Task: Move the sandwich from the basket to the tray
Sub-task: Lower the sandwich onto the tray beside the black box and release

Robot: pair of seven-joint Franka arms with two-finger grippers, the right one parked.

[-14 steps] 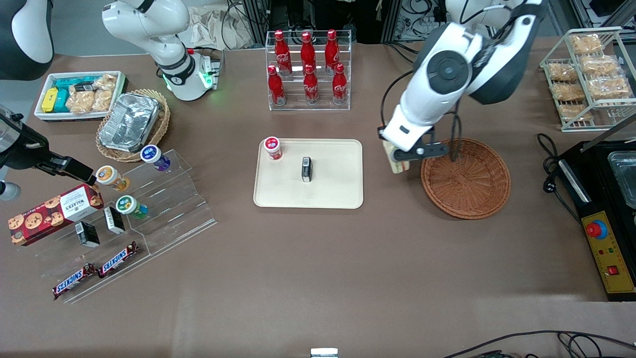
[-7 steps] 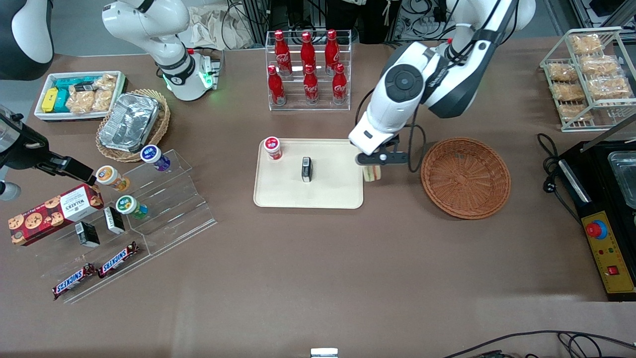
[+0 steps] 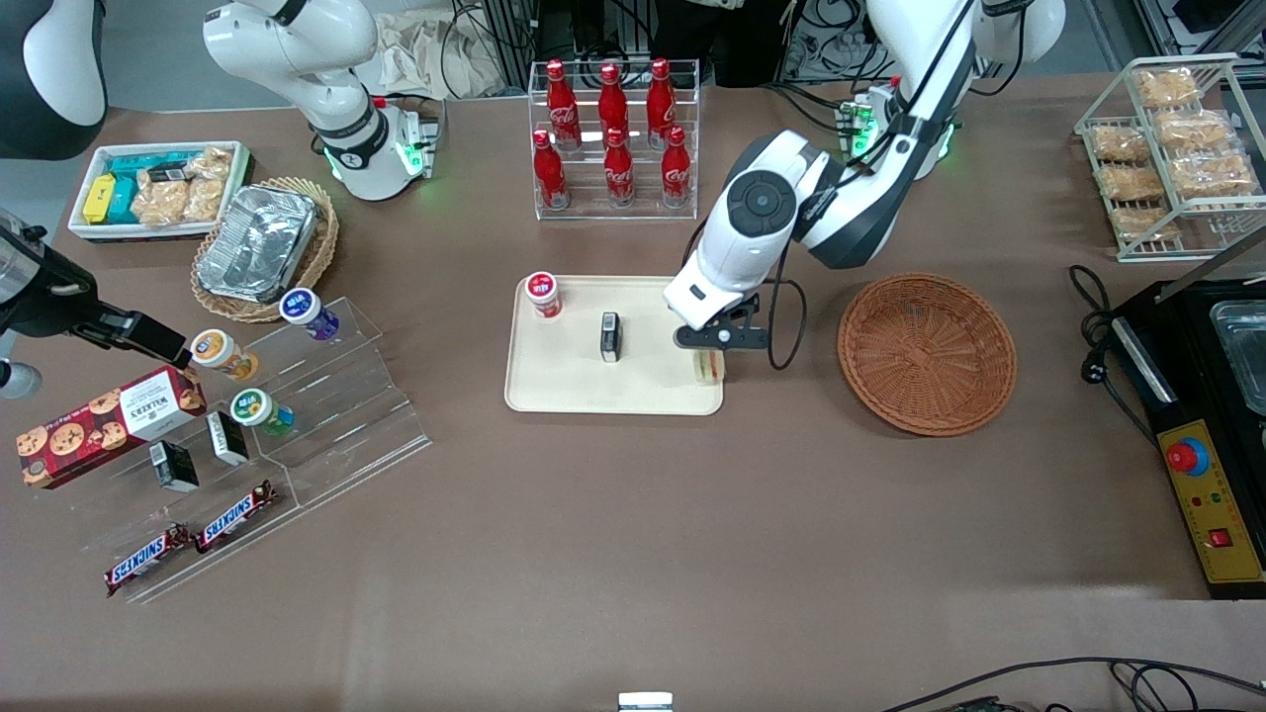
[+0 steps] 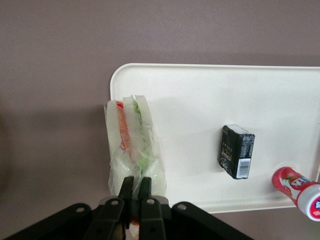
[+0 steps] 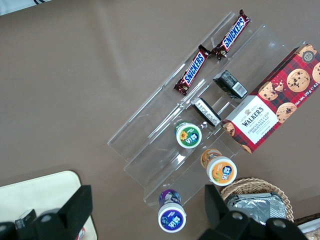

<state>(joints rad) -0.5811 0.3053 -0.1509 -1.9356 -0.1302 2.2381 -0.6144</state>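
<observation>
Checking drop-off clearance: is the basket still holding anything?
No. The basket shows only bare wicker in the front view; the sandwich is pinched in the gripper over the tray corner nearest the basket.

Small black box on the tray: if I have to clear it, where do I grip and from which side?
Judging by its pose, come straight down on the small black box and close the fingers across its two long sides. It lies flat on the tray, apart from the red-capped bottle. The gripper is shut on the sandwich at the tray's corner.

I see even overhead light, soft shadows beneath the gripper over the tray (foil container glares).
</observation>
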